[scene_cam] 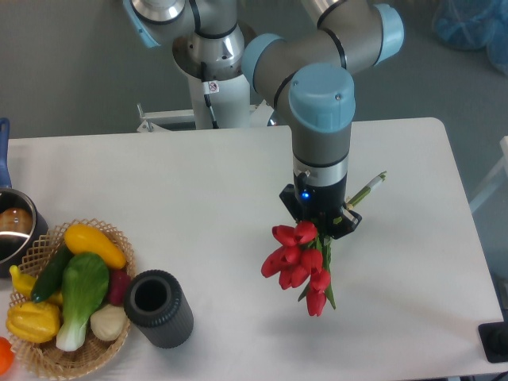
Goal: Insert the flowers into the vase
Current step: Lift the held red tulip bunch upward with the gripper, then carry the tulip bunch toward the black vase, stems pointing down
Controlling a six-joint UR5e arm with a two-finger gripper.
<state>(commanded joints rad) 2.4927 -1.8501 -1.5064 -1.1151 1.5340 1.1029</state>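
- Your gripper (324, 225) is clamped on the flowers (300, 260), buds hanging below it, stems pointing up-right
- The vase (159, 308) stands upright, well apart, down-left of the gripper, mouth open upward

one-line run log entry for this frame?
phase: carry | gripper: shut on flowers, above table | vase: empty, upright by basket

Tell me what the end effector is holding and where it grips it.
The end effector holds the flowers by their stems, just above the red buds; stem ends stick out behind.

Robot lab: pedestal-mounted arm (317, 79), white table (198, 198), grey floor.
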